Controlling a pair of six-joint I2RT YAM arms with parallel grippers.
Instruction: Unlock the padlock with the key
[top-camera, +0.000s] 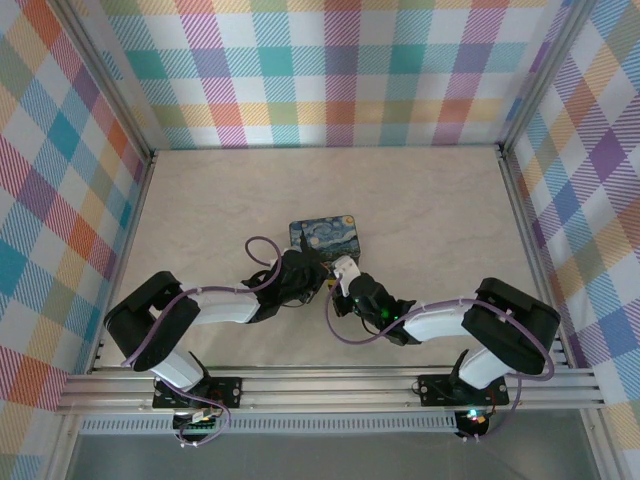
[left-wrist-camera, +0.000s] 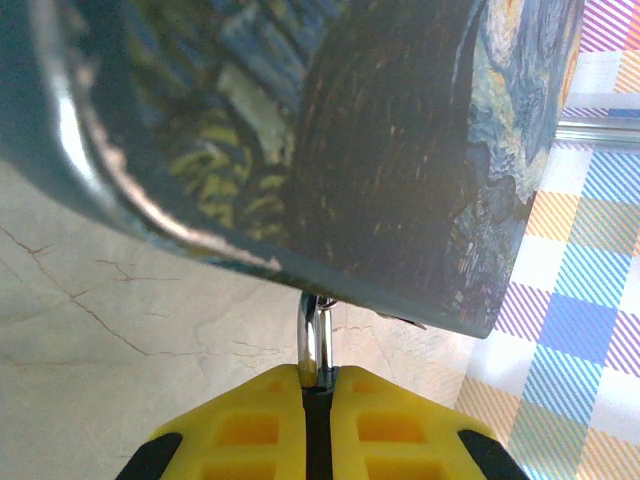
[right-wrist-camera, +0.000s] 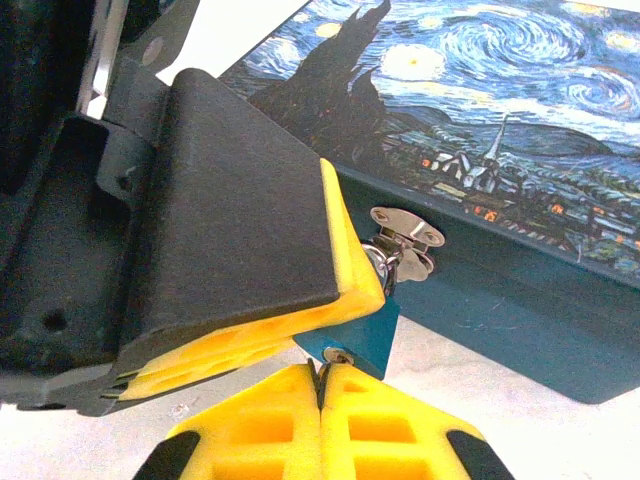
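The right gripper (right-wrist-camera: 322, 385) is pressing its yellow fingers fully together, pinching the tiny silvery metal key (right-wrist-camera: 338, 357), which is touching the underside of the small teal-blue padlock (right-wrist-camera: 362, 330). The left gripper (left-wrist-camera: 316, 388), its jaws almost closed, is clamping the padlock at its silver steel shackle (left-wrist-camera: 316, 340). The padlock is hanging at the front wall of the rectangular dark-blue box (right-wrist-camera: 480, 120) with the swirling starry-night painting, its shackle passing through the box's silver metal hasp (right-wrist-camera: 407, 228). The box is lying on the pale marbled table (top-camera: 430, 210), with both grippers meeting just in front of it.
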